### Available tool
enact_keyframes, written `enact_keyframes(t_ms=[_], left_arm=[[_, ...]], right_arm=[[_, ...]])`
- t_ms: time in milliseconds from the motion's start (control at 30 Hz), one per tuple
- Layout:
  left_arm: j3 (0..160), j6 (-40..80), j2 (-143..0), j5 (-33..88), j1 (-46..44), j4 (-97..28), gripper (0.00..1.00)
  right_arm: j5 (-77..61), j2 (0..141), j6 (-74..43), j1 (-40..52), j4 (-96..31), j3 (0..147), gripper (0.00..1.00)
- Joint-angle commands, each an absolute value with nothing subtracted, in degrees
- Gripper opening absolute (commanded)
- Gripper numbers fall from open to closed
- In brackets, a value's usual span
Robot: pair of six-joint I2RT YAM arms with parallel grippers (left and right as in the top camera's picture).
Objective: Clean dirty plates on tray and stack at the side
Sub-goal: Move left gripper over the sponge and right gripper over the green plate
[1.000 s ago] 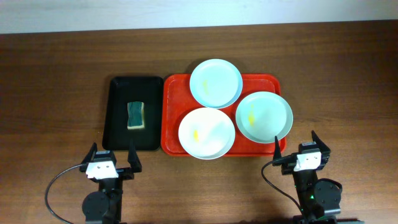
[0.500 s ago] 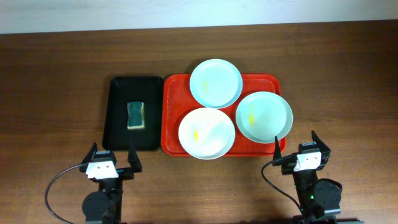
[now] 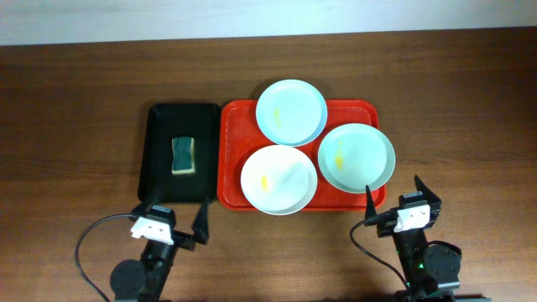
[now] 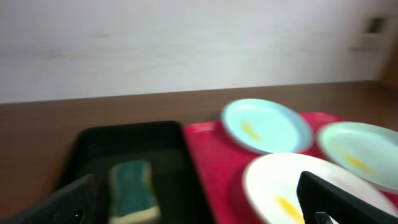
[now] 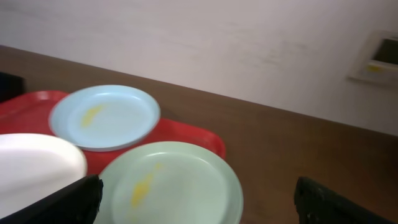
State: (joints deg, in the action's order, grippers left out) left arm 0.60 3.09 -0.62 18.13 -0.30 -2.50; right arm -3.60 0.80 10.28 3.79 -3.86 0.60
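Note:
Three dirty plates lie on the red tray (image 3: 235, 126): a pale blue one (image 3: 291, 111) at the back, a white one (image 3: 278, 179) at the front left and a pale green one (image 3: 356, 157) at the right. Each has a small yellow smear. My left gripper (image 3: 172, 214) stands open and empty at the near edge, just in front of the black tray. In the left wrist view the white plate (image 4: 292, 186) sits ahead to the right. My right gripper (image 3: 396, 197) is open and empty just in front of the green plate (image 5: 174, 183).
A black tray (image 3: 159, 159) lies left of the red tray, touching it, with a green and yellow sponge (image 3: 184, 156) in its middle. Bare wooden table surrounds both trays. Cables trail from the grippers at the near edge.
My left gripper has swung to the right, toward the seam between the black and red trays. The right gripper has barely shifted. The plates and the sponge have not moved.

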Motion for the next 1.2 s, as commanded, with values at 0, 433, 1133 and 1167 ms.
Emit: enact_keyframes(t_ms=[0,433,1133,1167], left_arm=[[1.10,3.88,-0.36,29.58,-0.10,-2.46,0.99],[24.95,3.86,-9.26,29.58,-0.08,-13.06,0.99],[86.59,-7.73,-71.35,29.65,-0.10,-69.19,0.99],[87.33,-7.55,-73.45,30.33,-0.10,-69.95,0.99]], right_arm=[[-8.88,0.47,10.07,4.12,-3.46,0.32,0.99],[-11.62,0.47,1.04,4.12,-4.54,4.91,0.99],[-15.77,59.29,-3.51,4.12,-66.35,81.67,0.99],[-18.04,61.69,-3.51,4.12,-67.70,83.33,0.99]])
